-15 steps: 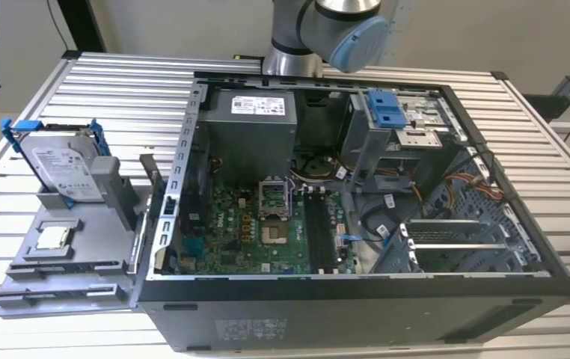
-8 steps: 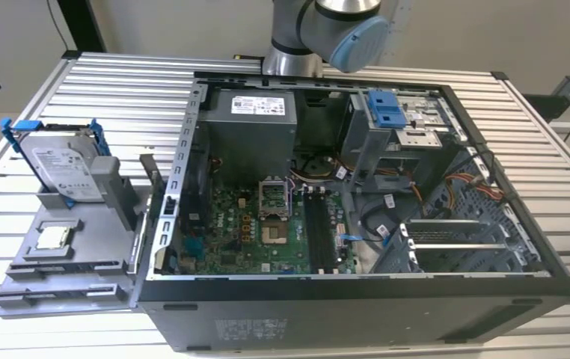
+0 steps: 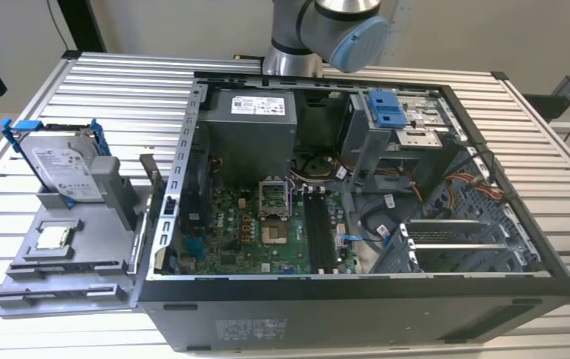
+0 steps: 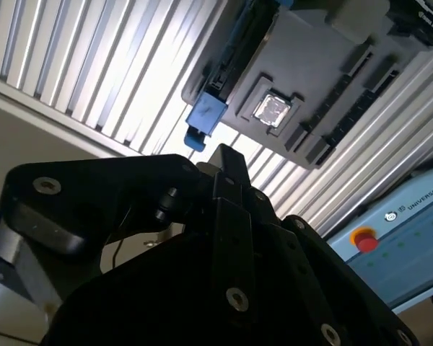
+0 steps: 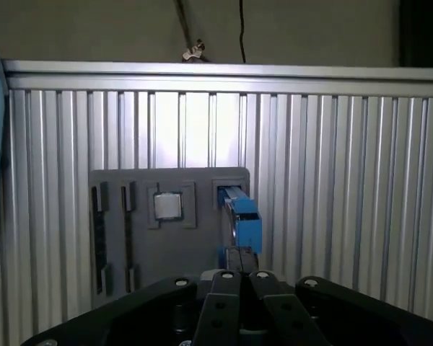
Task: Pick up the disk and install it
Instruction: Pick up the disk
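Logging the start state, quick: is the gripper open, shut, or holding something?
Gripper: shut, holding nothing. The disk stands apart from it, upright on the grey tray.

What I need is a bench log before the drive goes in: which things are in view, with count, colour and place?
disk: one, silver-grey in a blue carrier rail, standing on edge in the tray.
processor chip: one, silver, in a tray pocket.
tray: one, grey, at the exterior view's left of the case.
computer case: one, dark, open, mid-table.
motherboard: one, green, inside the case.
drive cage: one, grey, blue latch, inside the case.
table: one, silver slats.
arm: one, grey, pale blue cap, behind the case.
gripper: one, black, facing the tray.
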Robot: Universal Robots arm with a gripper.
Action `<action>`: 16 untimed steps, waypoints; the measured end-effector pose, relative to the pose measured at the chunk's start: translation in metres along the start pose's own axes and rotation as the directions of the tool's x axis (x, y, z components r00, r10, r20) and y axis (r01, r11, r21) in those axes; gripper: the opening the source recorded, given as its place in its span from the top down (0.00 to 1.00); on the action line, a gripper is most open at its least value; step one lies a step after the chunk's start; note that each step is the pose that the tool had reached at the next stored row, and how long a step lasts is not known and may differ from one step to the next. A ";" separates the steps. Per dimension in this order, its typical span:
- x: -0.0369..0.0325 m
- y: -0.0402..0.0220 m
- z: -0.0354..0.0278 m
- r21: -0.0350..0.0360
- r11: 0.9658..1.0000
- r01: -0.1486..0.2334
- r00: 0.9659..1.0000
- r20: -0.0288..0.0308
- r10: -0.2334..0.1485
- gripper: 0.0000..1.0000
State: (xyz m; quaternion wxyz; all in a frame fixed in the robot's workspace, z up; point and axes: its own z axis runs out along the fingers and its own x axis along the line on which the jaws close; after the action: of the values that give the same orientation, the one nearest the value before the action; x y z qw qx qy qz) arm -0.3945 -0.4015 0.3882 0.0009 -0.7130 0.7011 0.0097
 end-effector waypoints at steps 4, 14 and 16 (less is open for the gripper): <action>0.0000 -0.0023 0.0024 0.003 1.000 0.018 1.000 0.000 -0.018 1.00; 0.0002 -0.0045 0.0054 0.004 1.000 0.027 1.000 -0.002 -0.027 1.00; 0.0001 -0.0044 0.0055 0.004 1.000 0.026 1.000 -0.002 -0.026 1.00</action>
State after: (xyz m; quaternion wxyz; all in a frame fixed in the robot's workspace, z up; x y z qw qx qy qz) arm -0.3902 -0.4014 0.3826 0.0019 -0.7222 0.6917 0.0074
